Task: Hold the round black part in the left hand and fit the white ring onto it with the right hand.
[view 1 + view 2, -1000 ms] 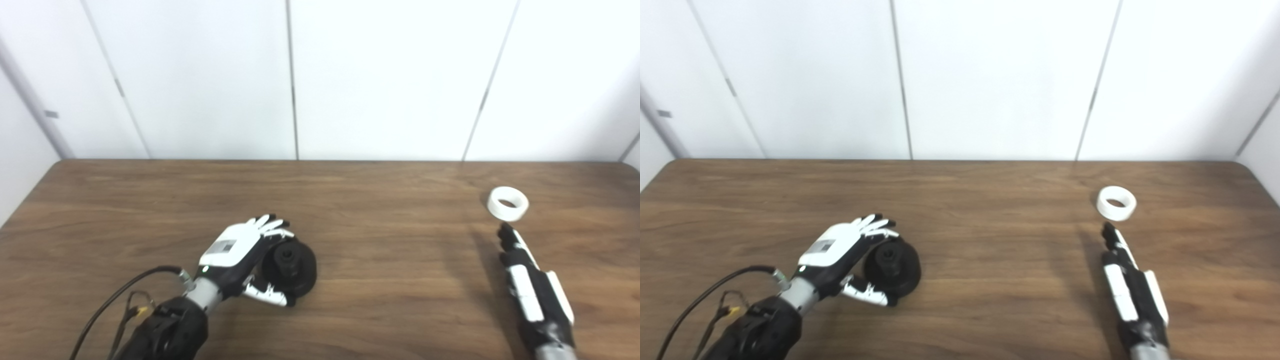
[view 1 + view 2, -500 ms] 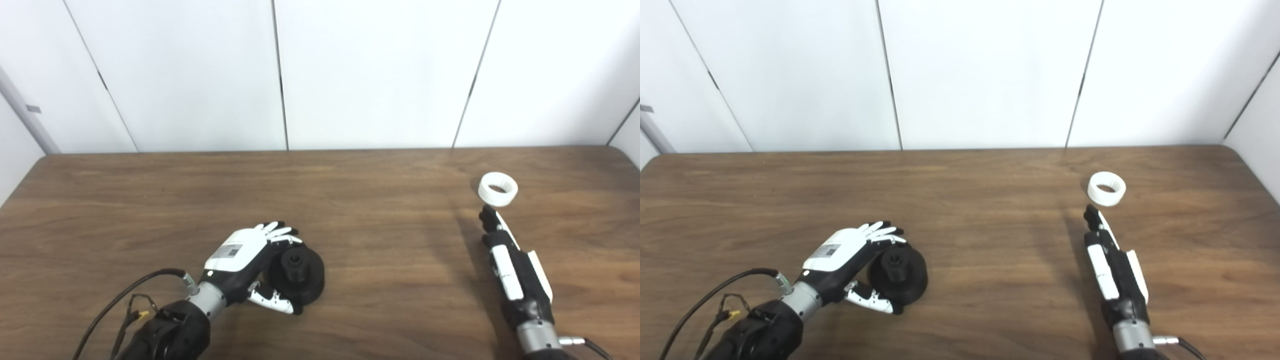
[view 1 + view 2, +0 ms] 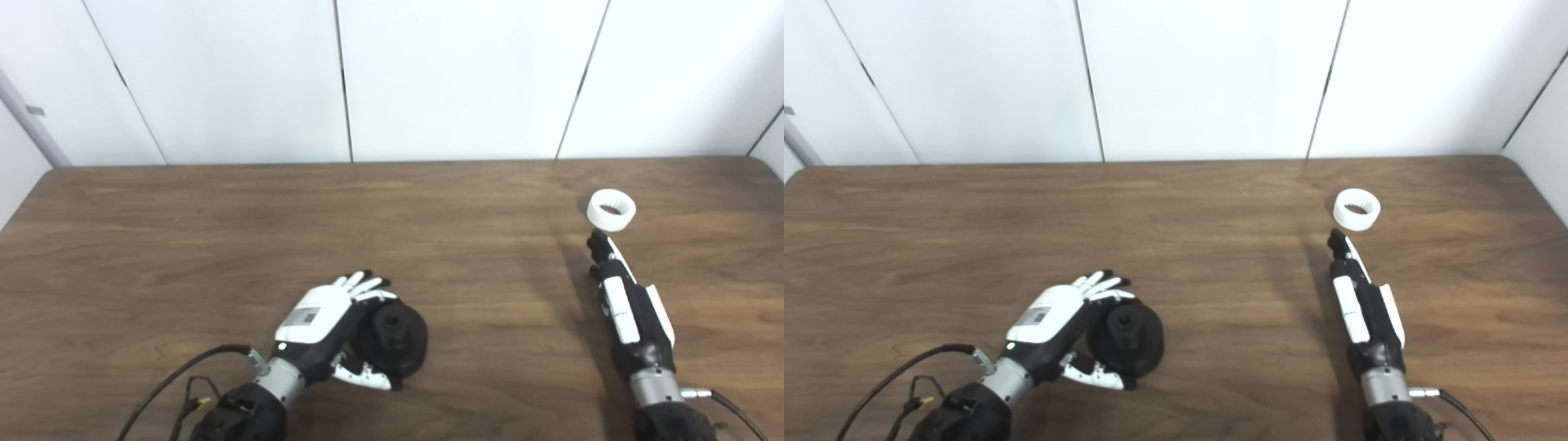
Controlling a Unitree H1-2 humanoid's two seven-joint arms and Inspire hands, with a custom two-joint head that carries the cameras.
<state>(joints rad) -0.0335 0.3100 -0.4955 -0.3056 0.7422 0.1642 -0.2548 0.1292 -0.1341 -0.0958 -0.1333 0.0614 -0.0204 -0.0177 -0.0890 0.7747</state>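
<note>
In the left eye view, the left hand (image 3: 324,315) lies low on the wooden table (image 3: 184,245), its fingers (image 3: 361,283) spread and curved along the far edge of the round black part (image 3: 392,340), its thumb reaching along the near edge. The hand cups the part from its left side without gripping it shut, and the part rests flat on the table with its raised hub pointing up. The right hand (image 3: 625,303) is stretched out flat, fingers straight and close together, holding nothing; its fingertips come just short of the white ring (image 3: 610,209), which sits on the table well to the right of the black part. Whether fingertip and ring touch cannot be told here.

In the right eye view, the left hand (image 3: 1059,312) shows the same open cradle around the black part (image 3: 1127,337). Here a thin strip of table shows between the right hand (image 3: 1363,306) and the white ring (image 3: 1356,209), so they are apart. A cable trails from each wrist.
</note>
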